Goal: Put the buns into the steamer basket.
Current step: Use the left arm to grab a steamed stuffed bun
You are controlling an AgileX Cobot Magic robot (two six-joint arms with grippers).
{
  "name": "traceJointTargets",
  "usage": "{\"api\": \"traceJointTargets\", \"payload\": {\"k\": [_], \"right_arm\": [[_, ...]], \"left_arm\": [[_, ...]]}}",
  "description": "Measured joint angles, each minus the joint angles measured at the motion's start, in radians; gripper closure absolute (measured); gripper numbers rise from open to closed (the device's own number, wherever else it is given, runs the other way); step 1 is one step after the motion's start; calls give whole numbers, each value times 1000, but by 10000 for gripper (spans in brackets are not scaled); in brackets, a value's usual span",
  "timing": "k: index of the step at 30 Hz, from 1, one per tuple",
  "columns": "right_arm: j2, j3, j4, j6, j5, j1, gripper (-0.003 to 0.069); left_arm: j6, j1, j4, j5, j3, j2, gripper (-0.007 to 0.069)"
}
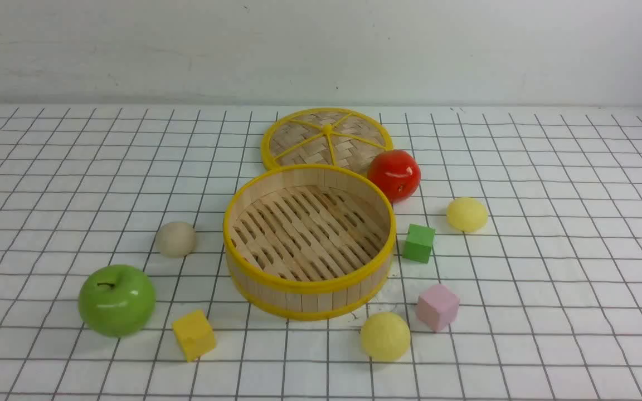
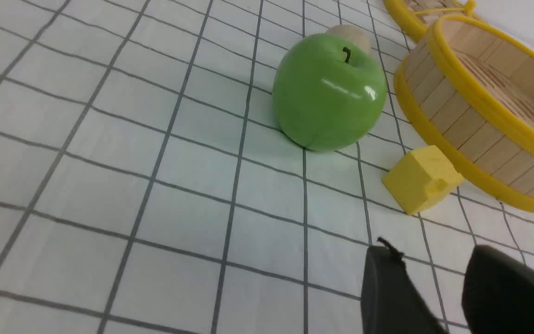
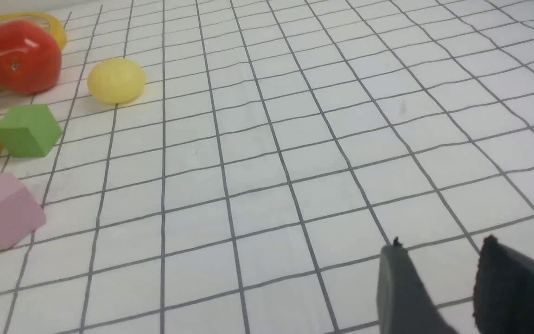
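Both the left gripper [image 2: 427, 253] and right gripper [image 3: 443, 246] are parted and holding nothing. Around the steamer basket [image 1: 310, 289], the beige bun [image 1: 176, 239] sits at nine o'clock, yellow buns at five [image 1: 385, 336] and three [image 1: 467, 214].

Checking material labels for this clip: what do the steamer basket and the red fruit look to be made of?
Steamer basket: matte bamboo or wood, from its pale slats; yellow rims probably plastic.
Red fruit: glossy, likely plastic, given its bright highlights.
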State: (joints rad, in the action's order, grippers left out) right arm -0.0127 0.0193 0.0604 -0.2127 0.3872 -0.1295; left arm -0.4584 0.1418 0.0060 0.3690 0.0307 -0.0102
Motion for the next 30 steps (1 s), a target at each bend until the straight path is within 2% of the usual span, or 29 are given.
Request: {"api": "traceJointTargets", "payload": {"k": [12, 15, 22, 30], "right_arm": [[0, 0, 0, 0, 0, 0, 418], [0, 0, 0, 0, 0, 0, 418], [0, 0, 0, 0, 0, 0, 418], [0, 0, 0, 0, 0, 0, 418]], "left_arm": [[1, 0, 0, 0, 0, 0, 386], [26, 0, 22, 0, 0, 0, 386], [117, 0, 178, 0, 0, 0, 386], [99, 0, 183, -54, 0, 0, 386]]}}
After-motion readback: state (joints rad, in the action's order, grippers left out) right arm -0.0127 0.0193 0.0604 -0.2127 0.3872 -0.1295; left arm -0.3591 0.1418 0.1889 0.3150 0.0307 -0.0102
